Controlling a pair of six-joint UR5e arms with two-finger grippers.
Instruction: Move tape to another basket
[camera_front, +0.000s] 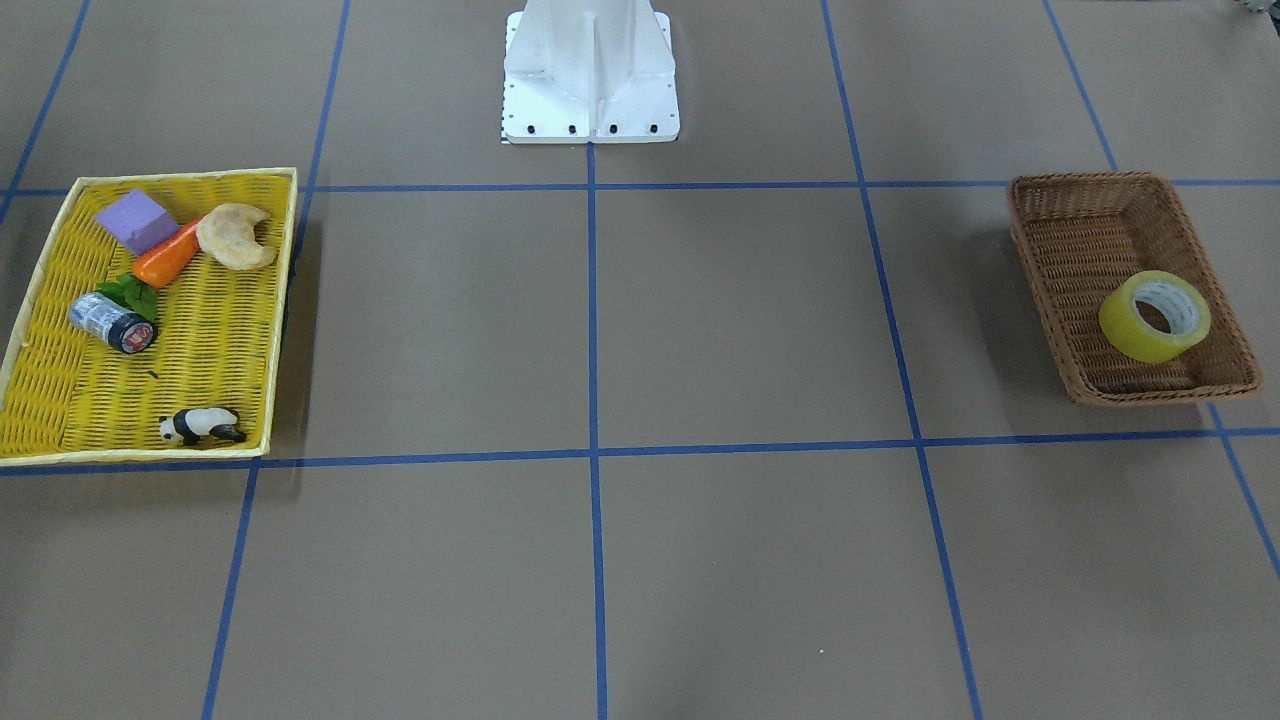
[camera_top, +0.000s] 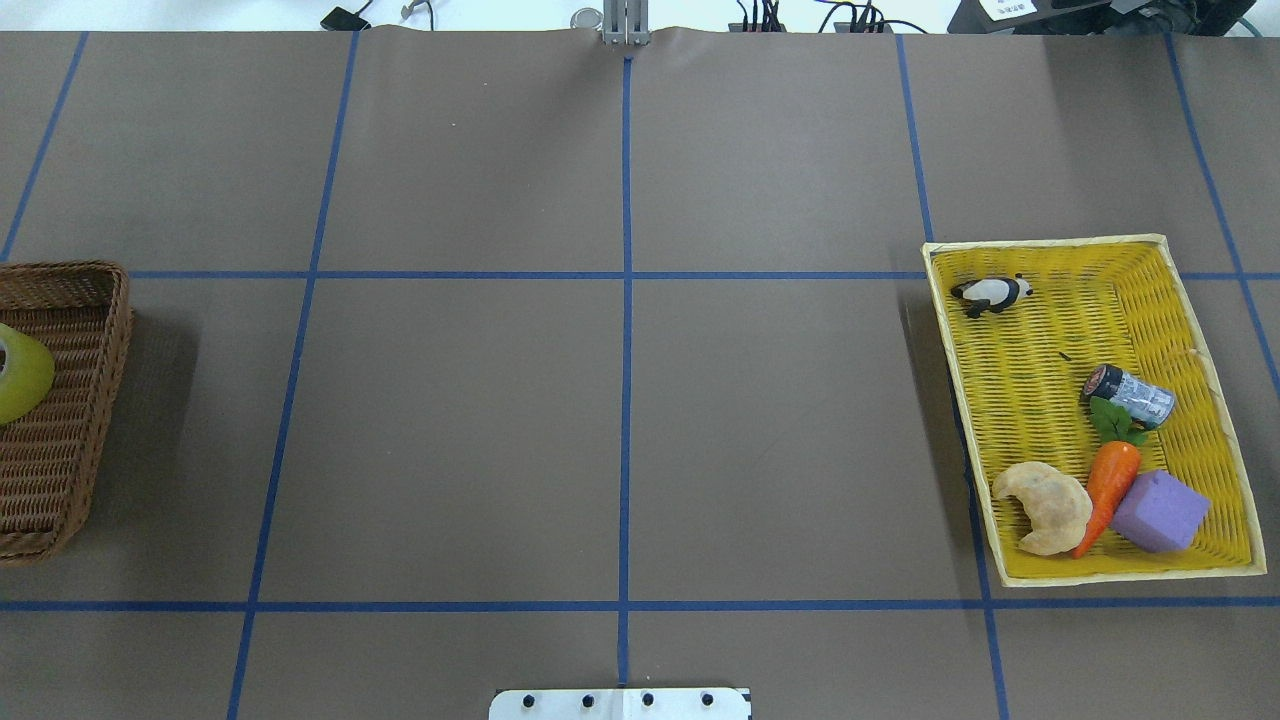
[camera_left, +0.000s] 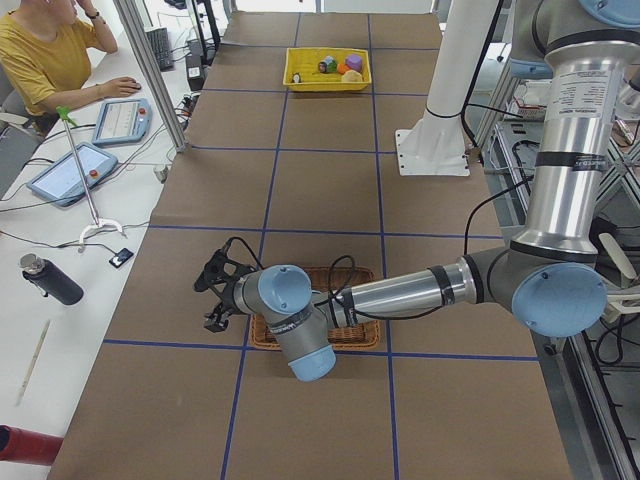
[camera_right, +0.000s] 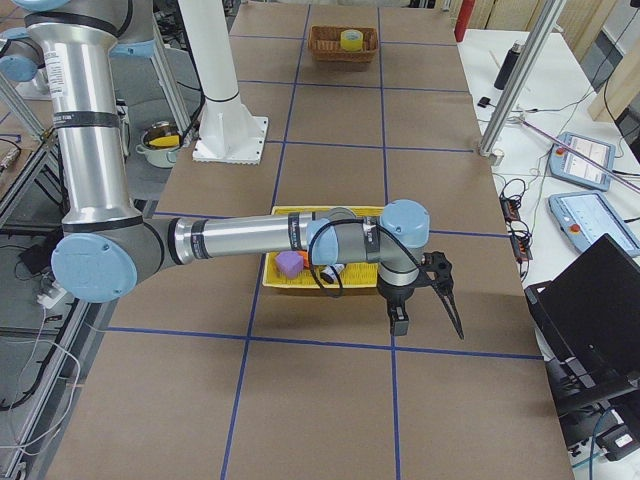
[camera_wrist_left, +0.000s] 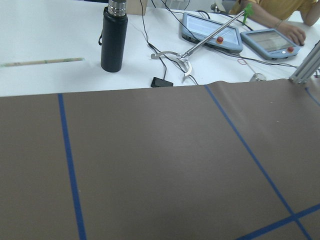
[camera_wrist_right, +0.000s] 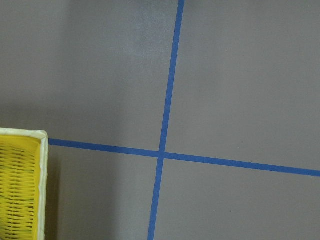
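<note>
The tape (camera_front: 1155, 316), a wide yellowish roll with a white core, leans inside the dark brown wicker basket (camera_front: 1085, 182). Both also show at the left edge of the overhead view: the tape (camera_top: 20, 372) and the basket (camera_top: 75, 330). In the exterior left view my left arm reaches over the basket (camera_left: 352, 336), and the left gripper (camera_left: 210, 298) is past its operator-side rim, above bare table. In the exterior right view my right gripper (camera_right: 428, 322) hangs past the yellow tray's front edge. Both grippers are open.
The shallow yellow tray (camera_front: 60, 400) holds a purple block (camera_front: 137, 220), a toy carrot (camera_front: 168, 258), a croissant (camera_front: 236, 236), a small printed can (camera_front: 112, 322) and a panda figure (camera_front: 200, 426). The white robot base (camera_front: 590, 75) stands at the middle of the table's back edge. Operator tablets and a bottle (camera_wrist_left: 114, 37) lie beyond the table.
</note>
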